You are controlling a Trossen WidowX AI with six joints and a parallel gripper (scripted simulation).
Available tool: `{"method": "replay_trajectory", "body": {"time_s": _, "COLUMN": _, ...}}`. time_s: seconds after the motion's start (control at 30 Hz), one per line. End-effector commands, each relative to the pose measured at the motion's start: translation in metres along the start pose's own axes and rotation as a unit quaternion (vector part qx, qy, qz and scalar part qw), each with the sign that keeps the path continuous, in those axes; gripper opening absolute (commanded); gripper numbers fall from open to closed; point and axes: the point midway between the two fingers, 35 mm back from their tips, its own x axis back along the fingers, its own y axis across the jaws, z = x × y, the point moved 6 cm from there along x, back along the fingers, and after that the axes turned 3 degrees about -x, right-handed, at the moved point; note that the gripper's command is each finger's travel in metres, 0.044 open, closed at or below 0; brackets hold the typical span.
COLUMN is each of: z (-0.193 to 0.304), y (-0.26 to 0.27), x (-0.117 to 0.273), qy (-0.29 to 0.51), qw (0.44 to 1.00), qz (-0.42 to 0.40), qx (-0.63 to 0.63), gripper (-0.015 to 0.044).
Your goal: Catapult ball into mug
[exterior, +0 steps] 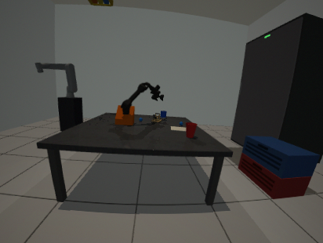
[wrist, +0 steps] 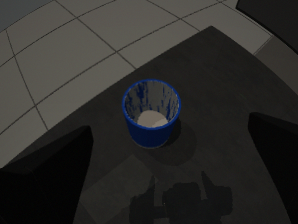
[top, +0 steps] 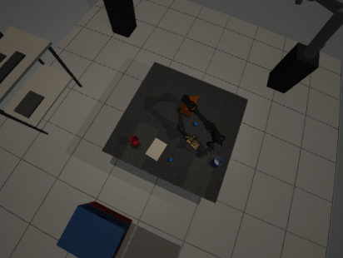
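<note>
blue mug (top: 216, 162) (exterior: 163, 114) (wrist: 150, 136) upright, pale inside, no ball visible

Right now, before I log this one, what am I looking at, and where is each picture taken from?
One black arm on an orange base works over a dark table. The top picture looks down; the exterior looks along the table from one end; the wrist picture looks past the fingers into a blue mug. Also on the table: a tan catapult, two blue balls, a red cup and a pale sheet. The gripper is open, holding nothing.
</note>
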Motion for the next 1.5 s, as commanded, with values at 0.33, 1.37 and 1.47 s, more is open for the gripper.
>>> {"method": "replay_trajectory", "body": {"time_s": 0.33, "z": -0.001, "y": 0.0, "x": -0.003, "qy": -0.009, "qw": 1.0, "qz": -0.002, "qx": -0.008, "gripper": 0.044}}
{"method": "replay_trajectory", "body": {"time_s": 1.37, "z": 0.002, "y": 0.0, "x": -0.002, "qy": -0.002, "qw": 1.0, "qz": 0.003, "qx": -0.017, "gripper": 0.0}}
{"method": "replay_trajectory", "body": {"time_s": 1.47, "z": 0.018, "y": -0.002, "x": 0.001, "qy": 0.023, "qw": 0.998, "qz": 0.022, "qx": -0.053, "gripper": 0.0}}
